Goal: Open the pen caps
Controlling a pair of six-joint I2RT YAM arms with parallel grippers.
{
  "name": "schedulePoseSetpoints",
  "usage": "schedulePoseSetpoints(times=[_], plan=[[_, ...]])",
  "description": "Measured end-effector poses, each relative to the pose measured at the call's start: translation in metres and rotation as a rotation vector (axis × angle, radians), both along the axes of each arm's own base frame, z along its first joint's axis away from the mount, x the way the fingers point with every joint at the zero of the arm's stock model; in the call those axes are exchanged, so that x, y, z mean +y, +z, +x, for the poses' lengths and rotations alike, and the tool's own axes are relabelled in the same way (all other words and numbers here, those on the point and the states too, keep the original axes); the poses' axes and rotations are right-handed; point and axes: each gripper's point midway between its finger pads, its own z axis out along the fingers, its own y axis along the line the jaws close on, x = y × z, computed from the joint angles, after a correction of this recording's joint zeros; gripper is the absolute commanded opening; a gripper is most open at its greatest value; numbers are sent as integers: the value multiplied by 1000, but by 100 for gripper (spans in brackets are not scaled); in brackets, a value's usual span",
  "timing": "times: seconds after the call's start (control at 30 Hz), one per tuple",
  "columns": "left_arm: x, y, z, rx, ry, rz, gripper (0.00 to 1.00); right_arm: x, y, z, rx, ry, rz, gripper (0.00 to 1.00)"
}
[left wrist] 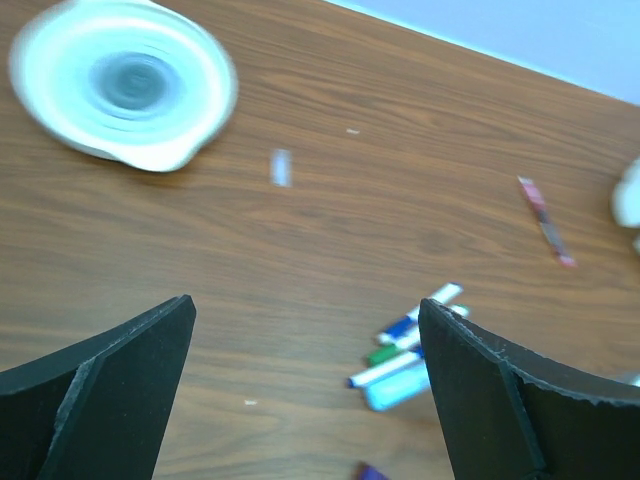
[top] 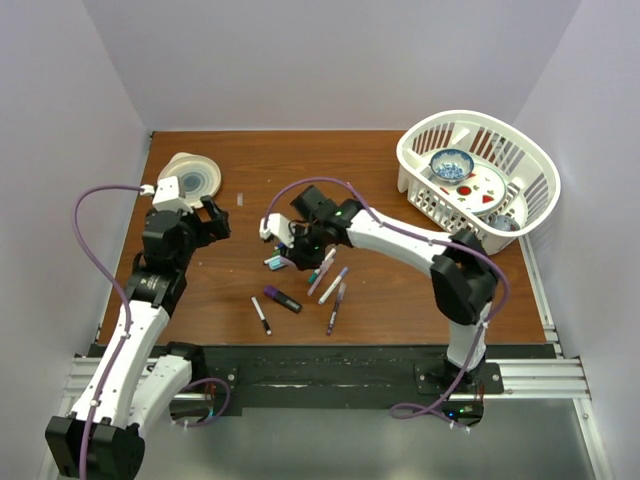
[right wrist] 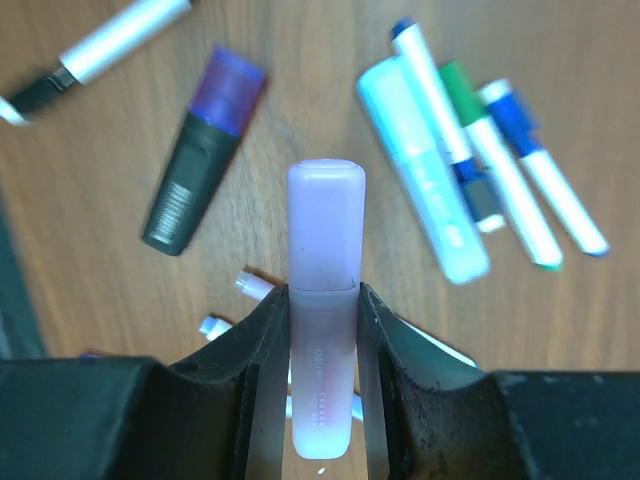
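My right gripper [right wrist: 322, 320] is shut on a pink highlighter [right wrist: 324, 340], held above the table with its pink cap [right wrist: 326, 222] sticking out past the fingertips. In the top view the right gripper [top: 300, 232] hovers over the pile of pens [top: 325, 275]. Below it lie a black highlighter with a purple cap [right wrist: 205, 150], a teal highlighter [right wrist: 425, 180], and slim white pens with green and blue ends [right wrist: 500, 170]. My left gripper [top: 213, 222] is open and empty, left of the pens. Its view shows the teal and white pens [left wrist: 410, 355] between its fingers.
A white plastic lid [top: 192, 177] sits at the back left. A white basket [top: 478, 180] with a bowl and plate stands at the back right. A small red stick [left wrist: 545, 220] lies on the wood. More pens [top: 262, 315] lie near the front edge.
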Motion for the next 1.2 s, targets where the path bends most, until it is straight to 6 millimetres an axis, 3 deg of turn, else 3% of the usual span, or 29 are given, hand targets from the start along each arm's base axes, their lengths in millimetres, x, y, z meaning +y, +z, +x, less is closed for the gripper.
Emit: schedulePoseSetpoints(times=[0.23,0.4,0.5,0.7,1.03,1.2], plan=[[-59,-16,2,-10,-204,-305,100,-19,52,12,64,-167,259,0],[-94,-31,-1,35,-296,-574,100,-42,54,14,127,-317,380,0],[-115,-33,-1,77,-331,-684,100,-40,54,12,153,-359,428,0],[-179,-28,-17,158,-464,-760,99,-28,60,13,201,-402,513,0],[-196,-34,-6,206,-364,-759,87,-22,64,13,238,-435,566,0],[-201,-39,0,232,-322,-732,77,-19,67,13,249,-435,584,0]])
